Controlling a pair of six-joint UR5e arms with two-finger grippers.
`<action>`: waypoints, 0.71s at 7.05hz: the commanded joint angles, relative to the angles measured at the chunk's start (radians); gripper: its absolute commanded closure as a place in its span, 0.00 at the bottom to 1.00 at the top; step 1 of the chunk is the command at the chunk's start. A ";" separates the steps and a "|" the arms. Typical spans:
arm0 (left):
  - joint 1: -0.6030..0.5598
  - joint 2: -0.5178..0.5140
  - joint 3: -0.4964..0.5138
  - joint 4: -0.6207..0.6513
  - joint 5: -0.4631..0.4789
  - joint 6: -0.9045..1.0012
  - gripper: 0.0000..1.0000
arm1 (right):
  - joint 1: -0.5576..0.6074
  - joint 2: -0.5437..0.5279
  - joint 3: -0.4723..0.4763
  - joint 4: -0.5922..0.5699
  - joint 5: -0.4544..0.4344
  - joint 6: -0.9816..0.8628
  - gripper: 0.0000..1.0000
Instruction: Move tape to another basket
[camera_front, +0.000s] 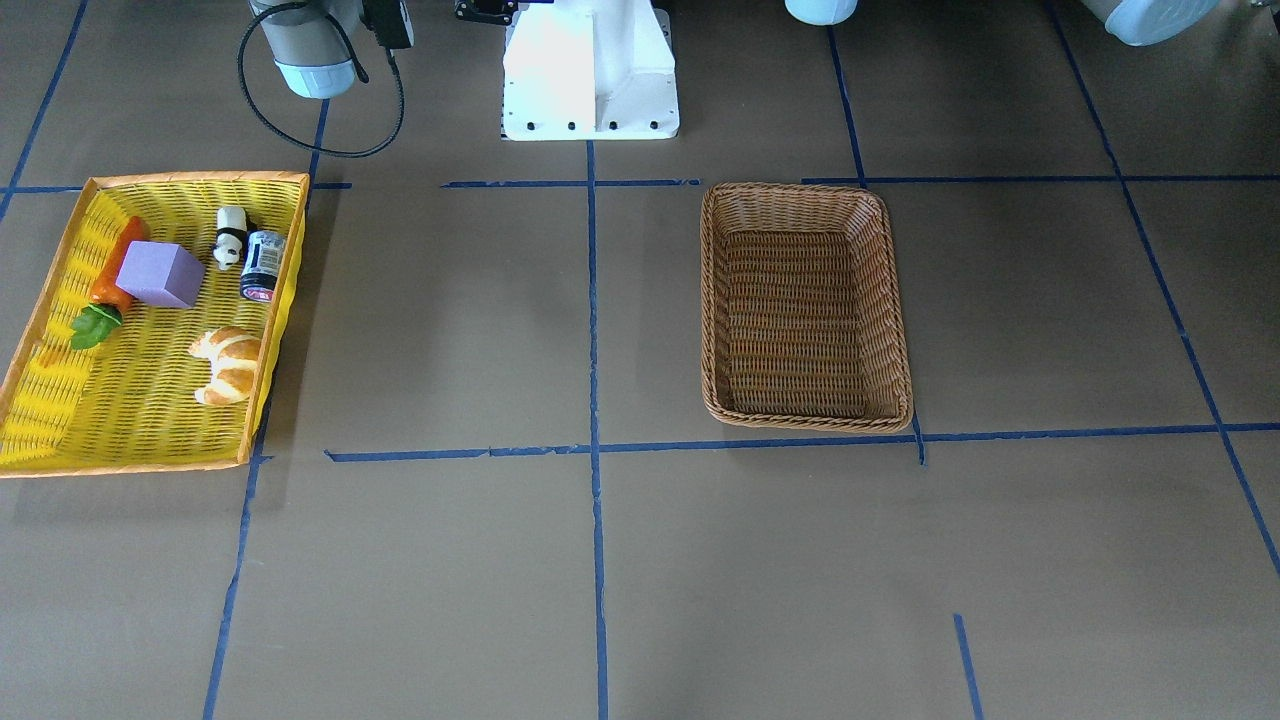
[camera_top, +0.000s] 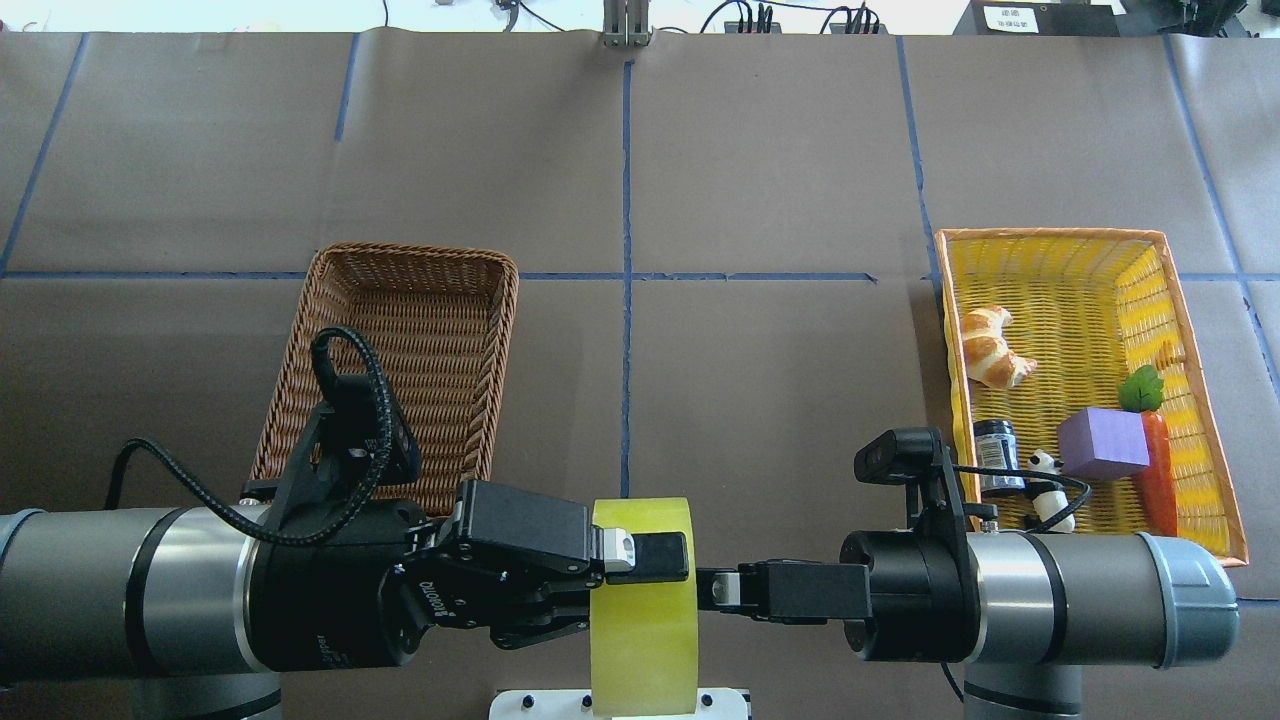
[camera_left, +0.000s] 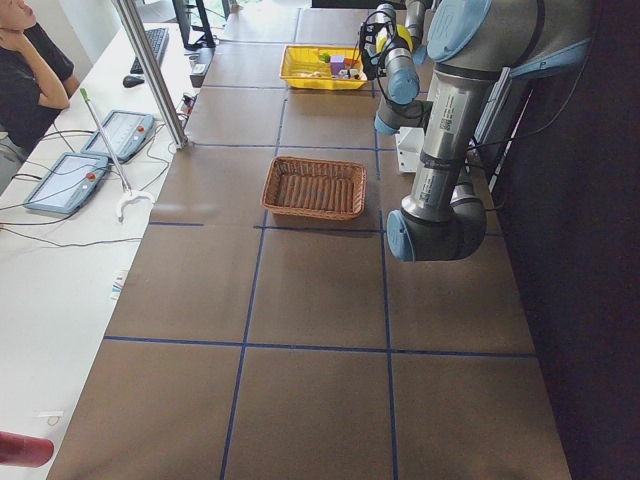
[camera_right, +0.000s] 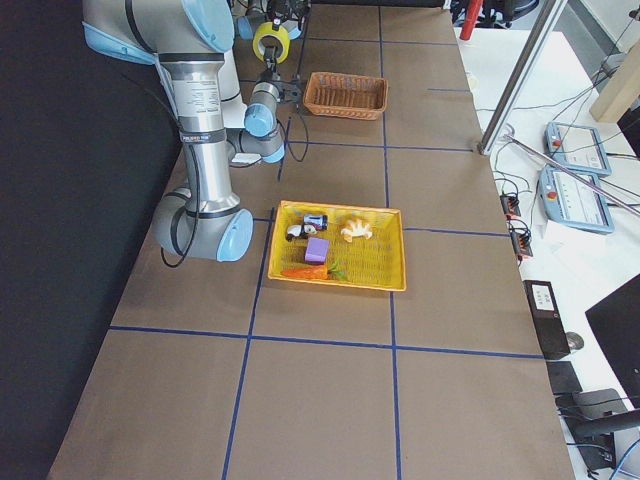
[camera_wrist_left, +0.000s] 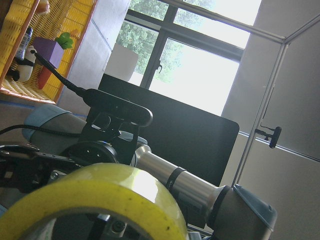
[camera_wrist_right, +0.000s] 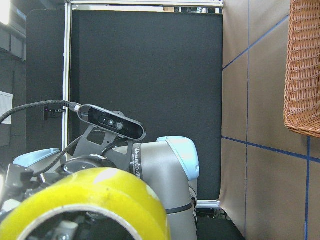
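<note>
The yellow tape (camera_top: 641, 625) hangs in the air over the robot's base, between my two grippers. My left gripper (camera_top: 645, 558) is shut on it, one finger lying across the roll's top wall. My right gripper (camera_top: 708, 590) reaches in from the right and its fingertips meet the roll's right edge; I cannot tell whether they still grip. The roll fills the bottom of the left wrist view (camera_wrist_left: 95, 195) and the right wrist view (camera_wrist_right: 85, 197). The brown wicker basket (camera_top: 415, 250) sits empty on the table under my left arm, and also shows in the front view (camera_front: 800, 190).
The yellow basket with the orange rim (camera_top: 1050, 235) stands on my right. It holds a croissant (camera_top: 990, 345), a purple block (camera_top: 1103, 443), a carrot (camera_top: 1157, 470), a small can (camera_top: 996, 452) and a panda figure (camera_top: 1045, 465). Blue tape lines cross the brown table.
</note>
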 joint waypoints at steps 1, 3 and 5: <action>-0.037 0.005 -0.006 -0.006 0.000 0.007 0.99 | 0.016 -0.022 0.003 0.010 0.000 0.001 0.00; -0.072 0.011 -0.003 -0.005 0.003 0.014 0.99 | 0.054 -0.043 0.006 0.005 0.006 0.005 0.00; -0.104 0.057 0.007 0.011 0.003 0.016 0.99 | 0.103 -0.060 0.003 -0.078 0.031 0.005 0.00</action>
